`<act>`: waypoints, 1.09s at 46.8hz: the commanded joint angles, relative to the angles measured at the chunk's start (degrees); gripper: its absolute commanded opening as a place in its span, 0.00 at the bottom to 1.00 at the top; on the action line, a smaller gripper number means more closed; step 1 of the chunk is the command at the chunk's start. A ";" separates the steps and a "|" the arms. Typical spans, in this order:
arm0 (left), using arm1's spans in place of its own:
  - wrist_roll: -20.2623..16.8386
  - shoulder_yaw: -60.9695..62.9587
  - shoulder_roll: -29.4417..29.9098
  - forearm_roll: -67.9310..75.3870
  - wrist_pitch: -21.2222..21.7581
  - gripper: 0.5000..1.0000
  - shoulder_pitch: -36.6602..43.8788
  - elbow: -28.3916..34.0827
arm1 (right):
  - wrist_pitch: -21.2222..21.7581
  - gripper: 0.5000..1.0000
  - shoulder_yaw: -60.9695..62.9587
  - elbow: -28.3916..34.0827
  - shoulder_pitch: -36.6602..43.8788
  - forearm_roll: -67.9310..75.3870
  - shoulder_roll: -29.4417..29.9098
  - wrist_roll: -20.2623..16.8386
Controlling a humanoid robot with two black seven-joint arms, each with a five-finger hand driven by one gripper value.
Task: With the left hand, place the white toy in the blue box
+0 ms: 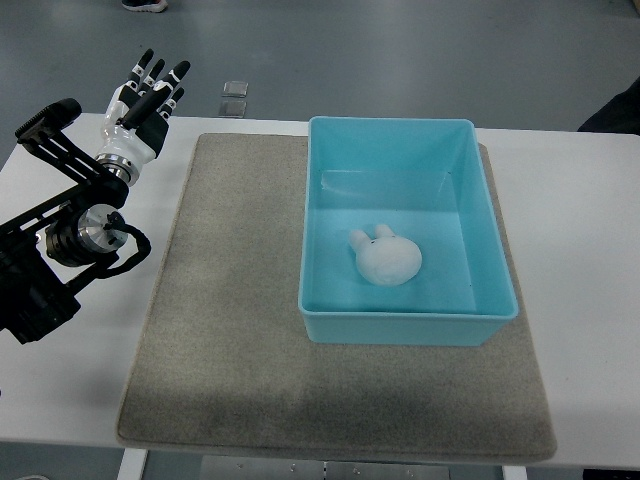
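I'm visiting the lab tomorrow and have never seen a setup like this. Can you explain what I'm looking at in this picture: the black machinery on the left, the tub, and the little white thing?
This is a single camera view looking steeply down from the robot's own side onto a white table. The black machinery at the left edge is the robot's left arm, ending in a left hand with white and black fingers. The fingers are stretched out and hold nothing, and the hand sits off to the side of the work area. The right arm does not show.

On the table lies a grey mat, and on it stands an open blue box. The little white toy, which looks like a bunny with two small ears, lies on the box floor. So nothing is being held; the toy is already inside the box.
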 commanded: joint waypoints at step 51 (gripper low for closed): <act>0.00 -1.43 -0.55 0.11 -0.88 1.00 1.07 0.11 | 0.54 0.87 0.09 0.61 0.09 -0.18 0.00 0.00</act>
